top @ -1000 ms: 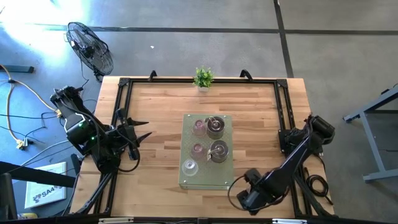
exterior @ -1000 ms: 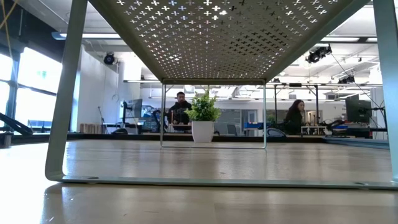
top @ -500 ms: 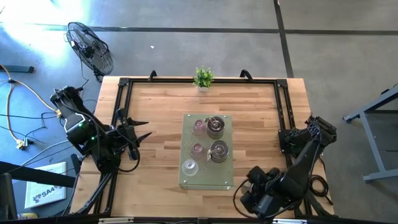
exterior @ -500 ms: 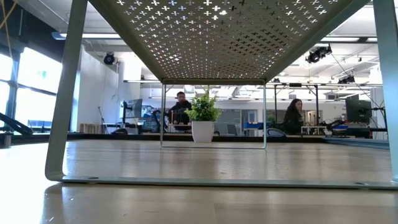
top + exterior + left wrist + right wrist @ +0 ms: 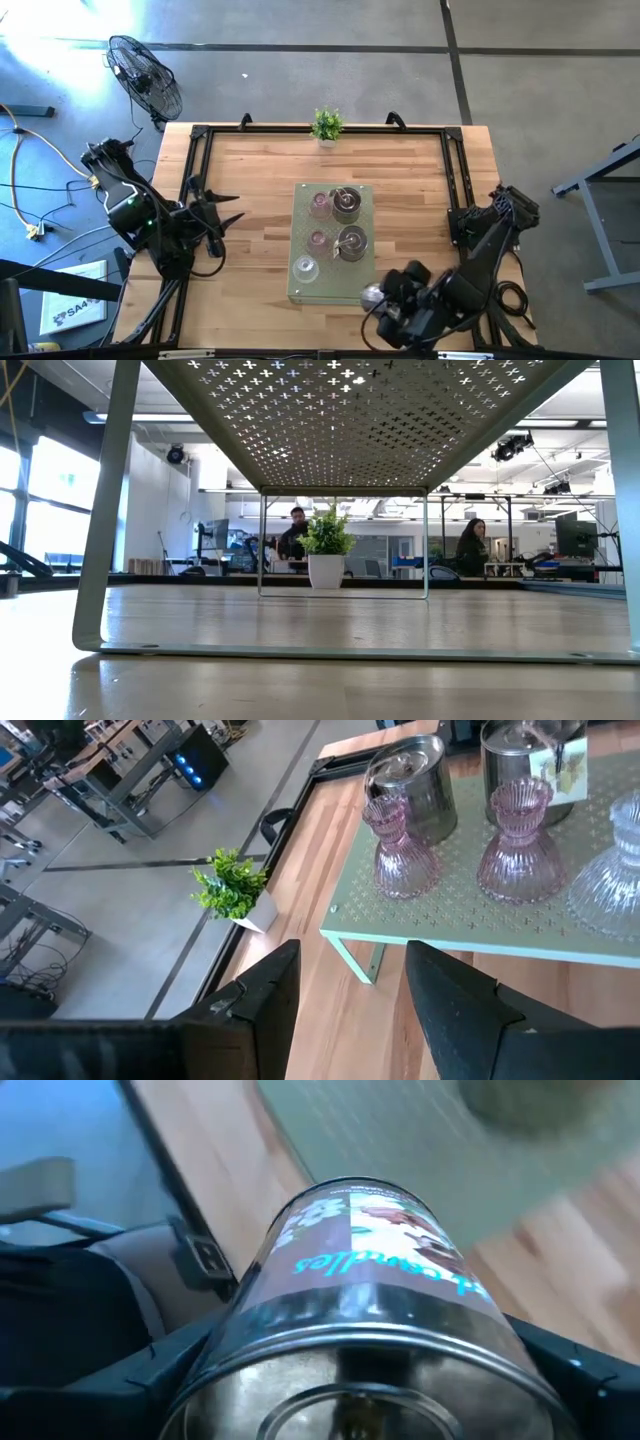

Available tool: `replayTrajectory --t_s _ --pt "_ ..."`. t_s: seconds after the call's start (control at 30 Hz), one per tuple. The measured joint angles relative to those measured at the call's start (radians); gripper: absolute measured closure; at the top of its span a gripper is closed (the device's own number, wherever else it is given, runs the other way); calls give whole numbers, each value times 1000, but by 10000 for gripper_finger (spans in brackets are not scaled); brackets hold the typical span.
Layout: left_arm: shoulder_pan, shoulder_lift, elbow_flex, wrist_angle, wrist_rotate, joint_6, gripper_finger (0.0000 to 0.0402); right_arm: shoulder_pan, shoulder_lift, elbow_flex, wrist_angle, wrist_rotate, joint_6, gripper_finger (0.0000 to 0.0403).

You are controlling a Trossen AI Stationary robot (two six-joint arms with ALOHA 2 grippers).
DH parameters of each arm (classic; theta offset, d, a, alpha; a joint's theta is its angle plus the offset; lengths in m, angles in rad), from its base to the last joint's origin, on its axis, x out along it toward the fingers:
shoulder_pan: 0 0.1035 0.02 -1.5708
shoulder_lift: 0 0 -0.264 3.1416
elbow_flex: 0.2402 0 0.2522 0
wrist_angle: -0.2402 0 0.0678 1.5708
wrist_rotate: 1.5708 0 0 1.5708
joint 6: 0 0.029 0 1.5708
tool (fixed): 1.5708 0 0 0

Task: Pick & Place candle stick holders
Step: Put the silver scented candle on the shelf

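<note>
Where clamped, tin (image 5: pixel 360 1295) (cylindrical) gleams.

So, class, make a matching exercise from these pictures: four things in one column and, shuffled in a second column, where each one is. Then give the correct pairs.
Things:
1. potted plant
2. clear glass holder
3. labelled metal tin
4. left gripper

Places:
A. held in the right gripper
B. far edge of the table
C. over the table's left side, empty
D. near left of the green perforated stand

Pairs: 1-B, 2-D, 3-A, 4-C
</note>
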Motion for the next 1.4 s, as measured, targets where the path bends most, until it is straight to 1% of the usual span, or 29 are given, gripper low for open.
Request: replayTrajectory --t_s 0.07,0.13,0.3,0.37,0.6,0.83,1.03,1.17,1.4 --pt "0 0 -13 1 0 0 224 -14 0 0 53 18 -81 50" --pt "0 0 -26 1 0 -5 224 -26 0 0 74 11 -122 50" --pt "0 0 -39 4 -1 -7 224 -70 0 0 11 -78 -117 50" --pt "0 0 -39 5 0 -7 224 -89 0 0 -6 -92 -128 50" --pt "0 0 -39 6 0 -7 224 -141 0 0 1 -126 -246 50" --pt "0 0 -39 6 -1 -7 224 -169 0 0 8 -198 -256 50" --pt "0 0 -39 6 -2 -8 224 -194 0 0 53 -220 -308 50" --pt "0 0 -39 7 -3 -8 224 -213 0 0 87 -212 -373 50" --pt "0 0 -39 7 -3 -8 224 -229 0 0 85 -217 -409 50"
